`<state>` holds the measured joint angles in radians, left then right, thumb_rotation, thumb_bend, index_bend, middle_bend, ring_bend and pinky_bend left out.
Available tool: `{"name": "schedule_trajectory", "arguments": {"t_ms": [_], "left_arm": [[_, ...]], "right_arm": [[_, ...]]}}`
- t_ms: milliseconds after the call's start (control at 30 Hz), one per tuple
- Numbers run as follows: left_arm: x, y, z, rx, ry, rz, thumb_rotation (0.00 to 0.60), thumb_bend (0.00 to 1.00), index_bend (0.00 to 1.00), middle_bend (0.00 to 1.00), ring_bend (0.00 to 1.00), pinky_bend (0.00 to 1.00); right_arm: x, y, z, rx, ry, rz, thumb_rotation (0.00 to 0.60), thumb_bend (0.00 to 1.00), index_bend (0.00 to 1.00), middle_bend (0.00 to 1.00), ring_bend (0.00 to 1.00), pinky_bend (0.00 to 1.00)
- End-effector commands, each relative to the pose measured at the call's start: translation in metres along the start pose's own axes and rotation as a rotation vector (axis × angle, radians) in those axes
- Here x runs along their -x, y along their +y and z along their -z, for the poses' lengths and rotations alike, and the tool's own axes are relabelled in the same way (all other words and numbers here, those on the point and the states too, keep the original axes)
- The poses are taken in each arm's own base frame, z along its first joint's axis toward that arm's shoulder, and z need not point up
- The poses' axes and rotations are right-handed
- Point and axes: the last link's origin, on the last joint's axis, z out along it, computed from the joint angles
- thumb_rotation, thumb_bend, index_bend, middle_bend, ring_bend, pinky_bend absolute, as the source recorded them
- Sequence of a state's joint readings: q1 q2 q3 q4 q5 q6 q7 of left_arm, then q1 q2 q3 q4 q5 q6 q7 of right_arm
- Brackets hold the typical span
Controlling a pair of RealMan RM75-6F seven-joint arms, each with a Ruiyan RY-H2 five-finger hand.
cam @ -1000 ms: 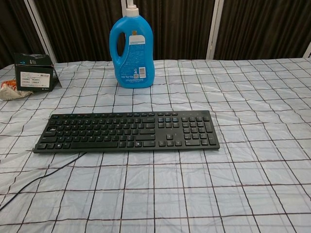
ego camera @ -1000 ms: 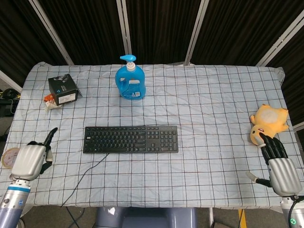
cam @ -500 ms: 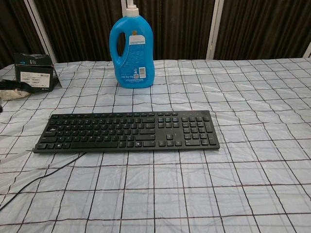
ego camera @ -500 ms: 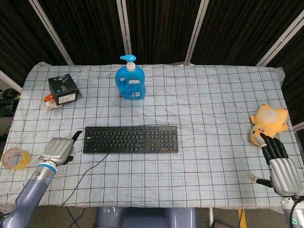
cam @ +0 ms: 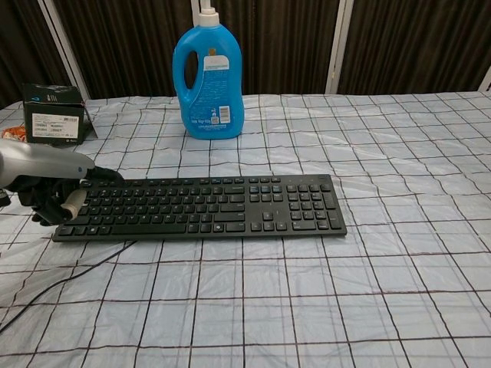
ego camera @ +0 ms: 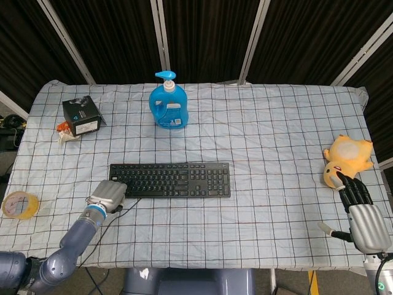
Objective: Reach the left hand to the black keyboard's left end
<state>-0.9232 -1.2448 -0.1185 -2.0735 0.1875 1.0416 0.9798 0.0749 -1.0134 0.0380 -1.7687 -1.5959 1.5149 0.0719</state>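
Note:
The black keyboard (ego camera: 169, 180) lies flat across the middle of the checked cloth, also the black keyboard (cam: 207, 207) in the chest view. My left hand (ego camera: 108, 195) is at its front left corner. In the chest view my left hand (cam: 46, 185) sits low over the keyboard's left end, fingers bent down and apart, one dark fingertip over the top-left keys; it holds nothing. My right hand (ego camera: 362, 216) hovers over the table's front right edge with fingers stretched out and holds nothing.
The keyboard's cable (ego camera: 110, 222) trails toward the front edge beside my left forearm. A blue pump bottle (ego camera: 167, 104) stands behind the keyboard, a black box (ego camera: 81, 115) at the far left, a tape roll (ego camera: 18, 204) at the left edge, a yellow plush (ego camera: 347, 158) by my right hand.
My left hand has travelled right from the table's left edge to the keyboard's left end and has come into the chest view. The right hand has stayed still.

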Motion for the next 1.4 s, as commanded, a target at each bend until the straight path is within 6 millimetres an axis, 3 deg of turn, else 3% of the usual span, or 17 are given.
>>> {"name": "schedule_trajectory", "arguments": {"t_ms": [33, 1400], "left_arm": [[0.004, 0.005, -0.004, -0.007, -0.013, -0.013, 0.6, 0.96, 0.0, 0.76, 0.65, 0.47], [0.014, 0.025, -0.028, -0.041, -0.043, -0.044, 0.6, 0.96, 0.0, 0.76, 0.65, 0.47]], "right_arm": [[0.0, 0.0, 0.0, 0.0, 0.0, -0.002, 0.6, 0.08, 0.03, 0.0, 0.0, 0.0], [0.0, 0.0, 0.0, 0.004, -0.003, -0.013, 0.6, 0.08, 0.03, 0.0, 0.0, 0.0]]}}
